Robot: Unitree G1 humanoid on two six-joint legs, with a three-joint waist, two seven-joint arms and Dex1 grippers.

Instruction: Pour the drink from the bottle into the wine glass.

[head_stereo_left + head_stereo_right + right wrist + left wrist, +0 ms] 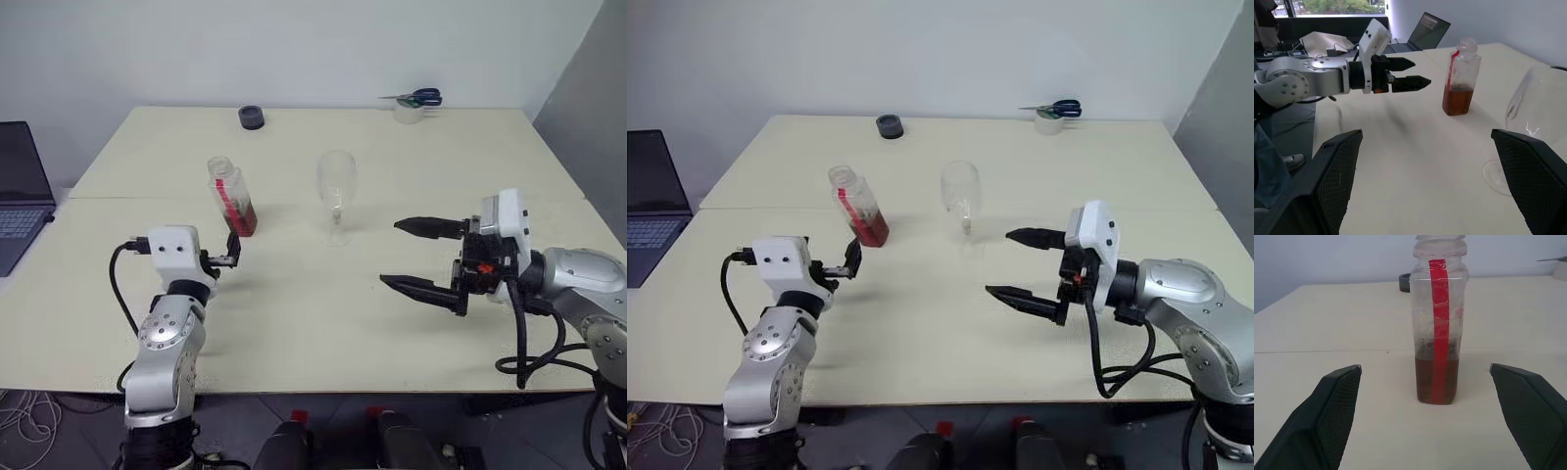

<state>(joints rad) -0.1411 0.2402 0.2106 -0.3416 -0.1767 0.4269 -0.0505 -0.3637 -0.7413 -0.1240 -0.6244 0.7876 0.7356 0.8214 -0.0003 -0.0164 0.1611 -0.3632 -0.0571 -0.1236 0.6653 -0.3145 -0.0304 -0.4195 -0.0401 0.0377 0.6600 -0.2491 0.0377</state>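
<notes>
Our left gripper [1425,382] stands with jaws released, the bottle [1439,318] upright on the surface straight ahead between them, untouched. It looks light, clear squarish plastic, a little drink [1437,379] low inside; we'd grip mid-body. The right gripper [416,257] gapes empty; the fragile wine glass [336,196] stands beyond it.

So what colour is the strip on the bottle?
Red, running vertically down the clear bottle; the left wrist view shows it best.

Both eye views look down across the table [323,323] from above. The left wrist view faces the bottle [1439,328] closely; the right wrist view sees it sideways, farther off.
</notes>
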